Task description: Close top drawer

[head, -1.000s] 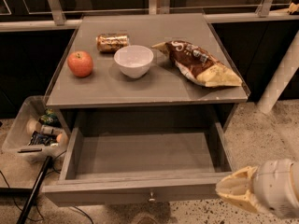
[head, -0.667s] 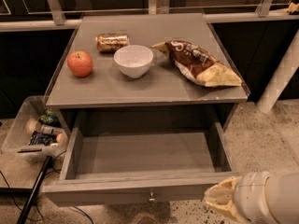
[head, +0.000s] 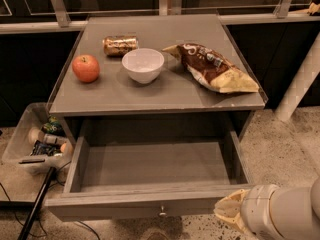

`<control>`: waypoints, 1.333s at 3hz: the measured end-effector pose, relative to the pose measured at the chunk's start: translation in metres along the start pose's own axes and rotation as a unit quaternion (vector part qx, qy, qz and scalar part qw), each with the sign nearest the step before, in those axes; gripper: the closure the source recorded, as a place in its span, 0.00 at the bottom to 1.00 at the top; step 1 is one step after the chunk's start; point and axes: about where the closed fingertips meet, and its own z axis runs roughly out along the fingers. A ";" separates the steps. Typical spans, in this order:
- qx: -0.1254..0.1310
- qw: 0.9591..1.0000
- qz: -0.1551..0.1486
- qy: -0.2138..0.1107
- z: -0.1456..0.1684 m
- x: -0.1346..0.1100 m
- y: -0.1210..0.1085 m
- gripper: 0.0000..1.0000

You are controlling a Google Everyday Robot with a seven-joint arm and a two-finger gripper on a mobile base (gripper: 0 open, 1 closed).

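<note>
**Top drawer (head: 150,206): open, lower centre of frame**

Item: grey, pulled out beneath the tabletop (head: 150,98), small knob (head: 162,213) at front centre. My gripper (head: 229,213): lower right corner, just beside the drawer front's right end. It is pressed together. On top: apple (head: 86,68), can (head: 120,45), white bowl (head: 143,65), chip bag (head: 212,69).

Room notes: the light is warm and dim. I see a grey worktop (head: 165,95) on a low cabinet standing against a dark back wall (head: 30,69). A pale ledge (head: 30,28) runs along the wall, with glass panels above it held by slanted metal posts (head: 56,4). The floor (head: 285,144) is light and speckled. A white post (head: 299,84) leans at right. A clear plastic bin (head: 17,144) sits on the floor at left, with a black pole (head: 35,211) beside it. The pincer (head: 231,213) is at lower right, over the floor.
</note>
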 end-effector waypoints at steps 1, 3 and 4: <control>0.005 1.000 -0.006 0.001 -0.001 -0.001 0.003 1.00; -0.008 1.000 0.000 -0.007 0.043 0.007 0.002 1.00; -0.011 1.000 0.008 -0.007 0.070 0.014 -0.006 1.00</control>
